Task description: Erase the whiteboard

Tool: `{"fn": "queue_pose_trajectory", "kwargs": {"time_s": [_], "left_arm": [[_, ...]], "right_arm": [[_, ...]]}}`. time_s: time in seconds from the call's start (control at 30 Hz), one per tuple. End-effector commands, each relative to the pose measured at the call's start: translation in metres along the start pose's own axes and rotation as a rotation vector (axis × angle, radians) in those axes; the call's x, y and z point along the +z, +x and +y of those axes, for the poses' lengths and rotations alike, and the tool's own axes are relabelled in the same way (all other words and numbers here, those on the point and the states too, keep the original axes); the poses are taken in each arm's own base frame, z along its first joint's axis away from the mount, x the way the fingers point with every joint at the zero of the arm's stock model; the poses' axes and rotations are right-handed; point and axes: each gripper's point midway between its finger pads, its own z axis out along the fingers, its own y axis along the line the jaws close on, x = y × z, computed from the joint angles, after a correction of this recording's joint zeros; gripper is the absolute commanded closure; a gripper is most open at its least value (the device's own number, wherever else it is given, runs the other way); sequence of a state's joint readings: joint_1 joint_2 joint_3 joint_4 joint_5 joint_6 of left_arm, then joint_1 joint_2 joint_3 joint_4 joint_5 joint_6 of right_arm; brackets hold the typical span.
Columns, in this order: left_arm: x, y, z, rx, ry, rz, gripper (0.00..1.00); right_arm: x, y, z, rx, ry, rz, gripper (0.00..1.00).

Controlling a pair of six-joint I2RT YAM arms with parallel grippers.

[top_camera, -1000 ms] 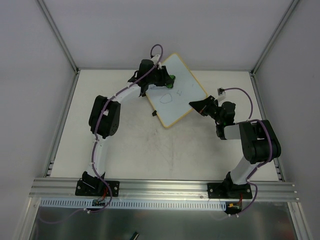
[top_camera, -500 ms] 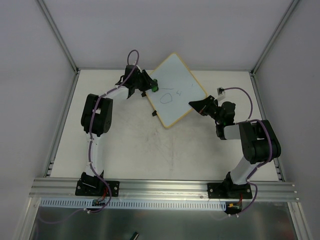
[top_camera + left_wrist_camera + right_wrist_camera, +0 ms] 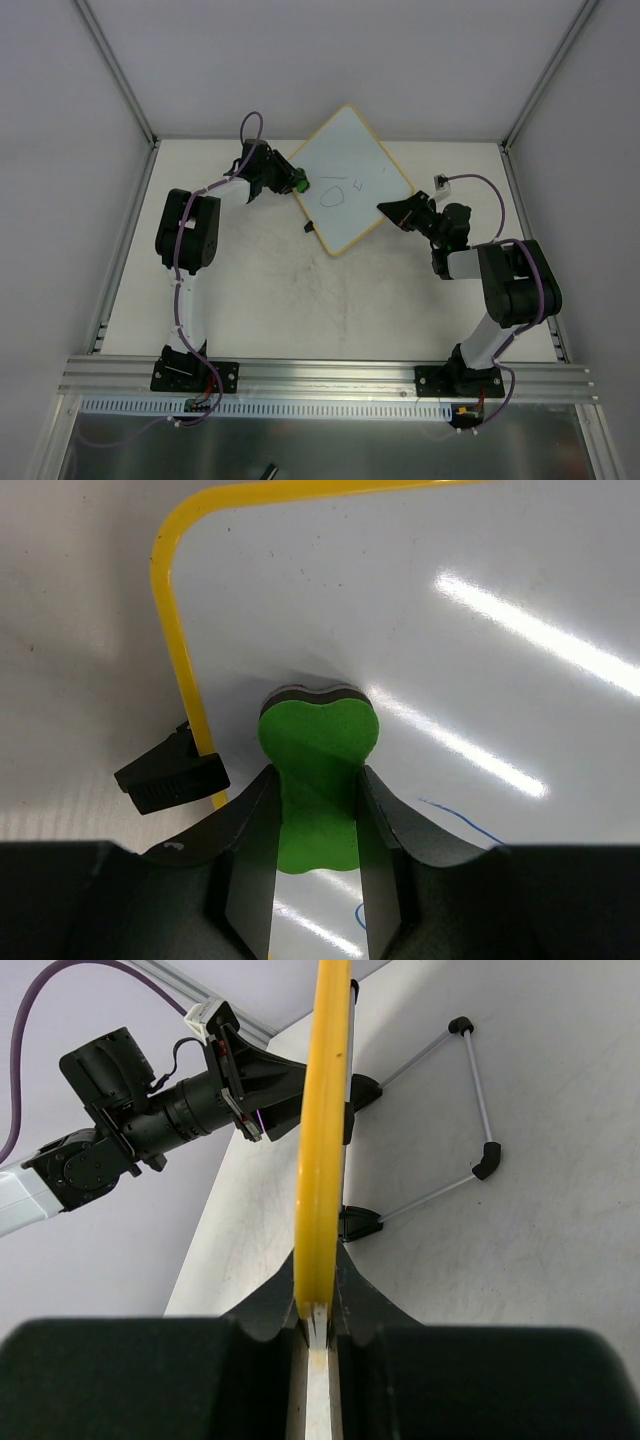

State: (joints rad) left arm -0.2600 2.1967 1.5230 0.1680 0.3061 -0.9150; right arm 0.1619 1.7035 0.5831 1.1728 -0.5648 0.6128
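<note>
The whiteboard [image 3: 350, 180] is a white board with a yellow frame, held tilted off the table. A blue oval and small pen marks sit on it. My right gripper [image 3: 392, 212] is shut on its right edge; the right wrist view shows the yellow frame [image 3: 320, 1140] edge-on between my jaws. My left gripper [image 3: 296, 183] is shut on a green eraser [image 3: 315, 770] and presses its dark felt end against the board [image 3: 450, 610] near the left frame. A black clip [image 3: 172, 773] sits on that frame. Blue pen lines [image 3: 460, 820] lie just right of the eraser.
A wire stand with black feet [image 3: 455, 1110] hangs behind the board in the right wrist view. The left arm [image 3: 150, 1130] shows beyond the board. White walls close the back and sides; an aluminium rail [image 3: 320, 375] runs along the near edge.
My left gripper with the eraser has slid left across the upper part of the board to its left edge. The board and right gripper have stayed in place.
</note>
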Motion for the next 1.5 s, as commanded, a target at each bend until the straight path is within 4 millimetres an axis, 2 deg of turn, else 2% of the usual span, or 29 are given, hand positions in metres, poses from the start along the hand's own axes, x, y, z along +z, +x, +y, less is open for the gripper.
{"fn": "queue_pose_trajectory", "kwargs": {"time_s": [0.0, 0.37, 0.57, 0.6, 0.67, 0.77, 0.83, 1.1, 1.47], "left_arm": [[0.001, 0.054, 0.061, -0.108, -0.209, 0.154, 1.00], [0.012, 0.053, 0.052, -0.097, -0.193, 0.178, 1.00], [0.021, 0.057, 0.028, -0.069, -0.133, 0.217, 1.00], [0.023, 0.058, 0.017, -0.068, -0.099, 0.237, 1.00], [0.027, 0.064, 0.009, -0.062, -0.077, 0.259, 1.00], [0.030, 0.073, -0.005, -0.005, -0.057, 0.262, 1.00], [0.031, 0.072, -0.015, 0.047, -0.050, 0.231, 1.00], [0.038, 0.103, -0.052, 0.214, 0.017, 0.246, 1.00], [0.037, 0.145, -0.080, 0.504, 0.104, 0.278, 1.00]], "right_arm": [[0.002, 0.015, 0.037, -0.058, -0.155, 0.072, 1.00], [0.003, 0.014, 0.038, -0.044, -0.166, 0.068, 1.00], [0.004, 0.014, 0.039, -0.043, -0.171, 0.069, 1.00], [0.004, 0.014, 0.038, -0.042, -0.170, 0.070, 1.00], [0.004, 0.014, 0.037, -0.041, -0.168, 0.069, 1.00], [0.004, 0.013, 0.038, -0.042, -0.169, 0.066, 1.00], [0.004, 0.014, 0.038, -0.042, -0.170, 0.070, 1.00], [0.004, 0.015, 0.037, -0.036, -0.169, 0.071, 1.00], [0.004, 0.014, 0.038, -0.037, -0.170, 0.070, 1.00]]}}
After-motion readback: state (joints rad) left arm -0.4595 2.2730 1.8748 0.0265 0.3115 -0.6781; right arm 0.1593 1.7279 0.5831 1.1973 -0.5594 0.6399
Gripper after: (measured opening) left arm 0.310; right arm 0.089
